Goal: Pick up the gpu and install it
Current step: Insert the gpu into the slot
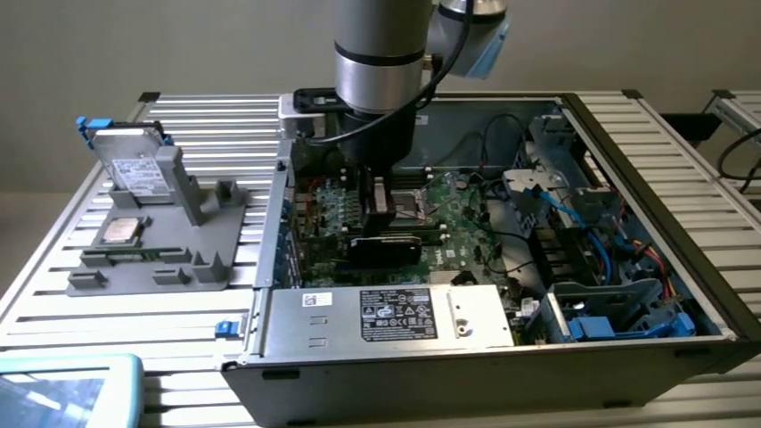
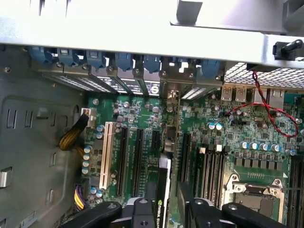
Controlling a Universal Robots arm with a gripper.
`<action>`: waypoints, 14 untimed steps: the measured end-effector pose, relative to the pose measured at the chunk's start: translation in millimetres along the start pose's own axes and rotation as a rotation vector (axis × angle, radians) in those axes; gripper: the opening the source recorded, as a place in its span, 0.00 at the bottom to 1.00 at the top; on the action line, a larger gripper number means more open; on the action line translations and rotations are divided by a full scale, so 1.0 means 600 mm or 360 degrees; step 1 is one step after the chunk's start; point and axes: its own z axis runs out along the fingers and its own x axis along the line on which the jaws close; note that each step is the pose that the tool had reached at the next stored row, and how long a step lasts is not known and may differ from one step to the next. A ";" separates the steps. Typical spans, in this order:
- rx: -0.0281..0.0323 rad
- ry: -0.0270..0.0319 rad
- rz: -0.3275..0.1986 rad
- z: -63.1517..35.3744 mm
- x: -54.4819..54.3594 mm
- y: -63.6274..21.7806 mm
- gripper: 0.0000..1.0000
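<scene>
While the arm stands vertical over the motherboard, its end effector is closing on the gpu.

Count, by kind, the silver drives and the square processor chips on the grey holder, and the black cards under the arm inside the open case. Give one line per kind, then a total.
silver drive: 1
processor chip: 1
gpu: 1
Total: 3
</scene>
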 end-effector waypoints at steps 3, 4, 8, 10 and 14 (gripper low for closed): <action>-0.00001 0.00001 0.0000 0.000 0.000 0.000 0.19; -0.00002 0.00003 0.0000 0.000 0.000 0.000 0.13; 0.00048 0.00070 0.0006 0.001 -0.001 0.008 0.11; 0.00088 0.00075 0.0009 0.002 -0.002 0.012 0.11; 0.00157 0.00078 0.0015 0.003 -0.004 0.022 0.11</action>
